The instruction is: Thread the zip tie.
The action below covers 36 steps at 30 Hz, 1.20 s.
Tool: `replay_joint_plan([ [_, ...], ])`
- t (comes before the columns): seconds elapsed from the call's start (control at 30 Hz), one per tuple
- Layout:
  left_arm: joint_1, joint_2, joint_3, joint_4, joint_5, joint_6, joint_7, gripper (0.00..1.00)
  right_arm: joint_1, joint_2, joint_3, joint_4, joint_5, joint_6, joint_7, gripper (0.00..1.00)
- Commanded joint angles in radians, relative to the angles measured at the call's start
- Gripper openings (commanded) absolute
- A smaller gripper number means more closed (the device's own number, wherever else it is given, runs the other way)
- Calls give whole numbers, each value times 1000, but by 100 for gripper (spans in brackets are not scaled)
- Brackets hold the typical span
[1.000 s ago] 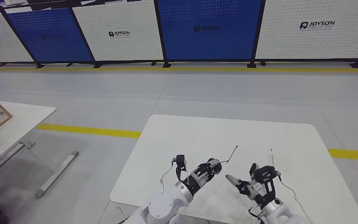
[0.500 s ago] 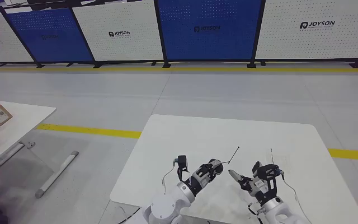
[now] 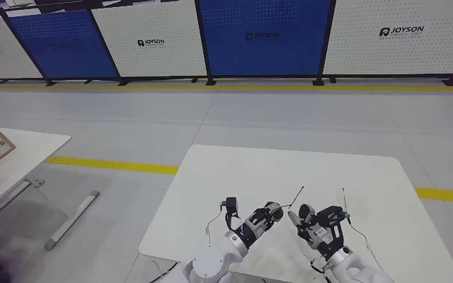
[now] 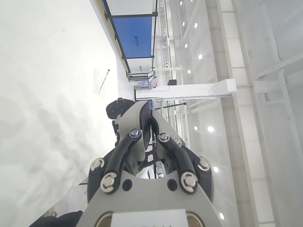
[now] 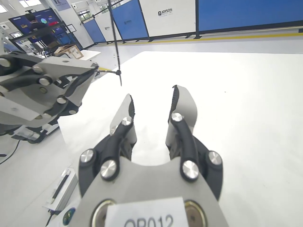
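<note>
My left gripper [image 5: 95, 70] hides the end of the zip tie [image 5: 113, 31] it pinches, and the strap's other end is cut off by the right wrist view's edge. Just beyond my left gripper, whether strap passes through head is too small to tell. Farther off on the counter [image 3: 283, 170], a second tie [image 3: 345, 198] is too thin to show detail.

Bright, even indoor illumination. Round ceiling lamps [image 4: 200, 56], seen in the left wrist view, supply the light from overhead. The white tabletop [image 3: 283, 170] is strongly lit and close to washed out in both wrist views. In the top view the floor [image 3: 212, 113] toward 12 o'clock carries a soft sheen. The row of partition panels [image 4: 137, 36] curves, showing wide-angle distortion.
</note>
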Motion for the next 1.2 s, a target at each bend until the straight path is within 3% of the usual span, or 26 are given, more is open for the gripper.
replay_joint_plan([
  [0.0, -1, 0, 3, 2, 2, 0, -2, 0, 0, 1, 1, -2, 6, -4, 5, 36],
  [0.13, -2, -1, 7, 4, 8, -2, -6, 0, 7, 2, -3, -3, 10, -4, 18, 37],
  [0.2, -2, -1, 9, 5, 13, -4, -6, 0, 11, 3, -8, -4, 13, -4, 23, 42],
  [0.27, -2, -1, 11, 5, 14, -6, -6, 0, 15, 4, -14, -6, 16, -4, 26, 34],
  [0.93, -2, -2, 26, 12, 40, -8, -21, 0, 33, 19, -33, -8, 29, -4, 13, 26],
  [1.03, -4, -2, 28, 13, 42, -7, -18, 0, 34, 20, -32, -7, 33, -4, 19, 13],
  [1.07, -4, -3, 28, 13, 43, -6, -16, 0, 35, 21, -32, -7, 35, -4, 20, 0],
  [1.17, -6, -3, 30, 13, 45, -5, -11, 0, 37, 22, -33, -6, 38, -4, 22, 0],
])
